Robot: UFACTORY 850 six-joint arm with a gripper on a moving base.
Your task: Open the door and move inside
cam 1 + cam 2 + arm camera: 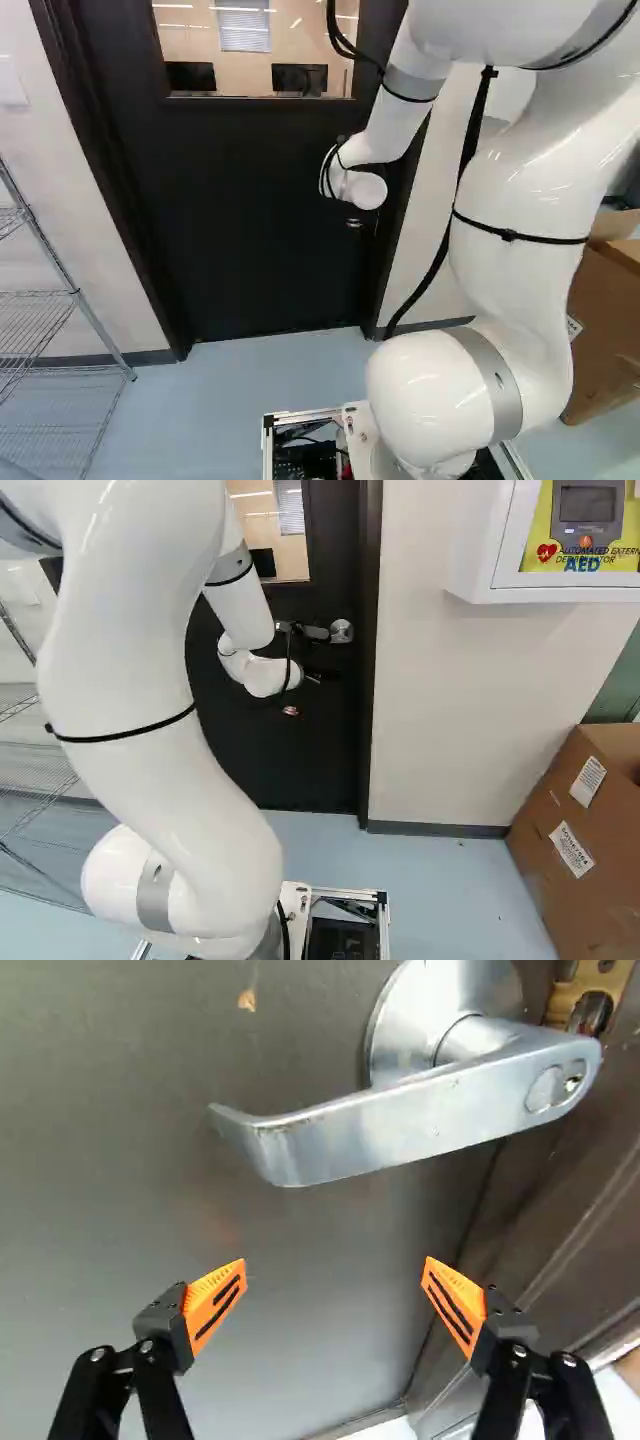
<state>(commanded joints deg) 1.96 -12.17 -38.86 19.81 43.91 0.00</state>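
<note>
The gripper (306, 690) is near the door, just below the lever handle (315, 632) in the right base view. Seen from the wrist, the gripper (336, 1265) stands open, its orange-padded fingers wide apart with only air between them. Ahead of the fingertips is the silver lever handle (400, 1120), roughly level and touched by neither finger. The dark door (260, 220) with its window looks closed in its frame. A brass latch plate (585, 990) shows beside the handle's round base in the wrist view.
A wire shelf (50, 290) stands left of the door. To the right are the door frame (368, 680), a pale wall (440, 700), a wall-mounted AED cabinet (500, 540) and a cardboard box (570, 830) on the floor.
</note>
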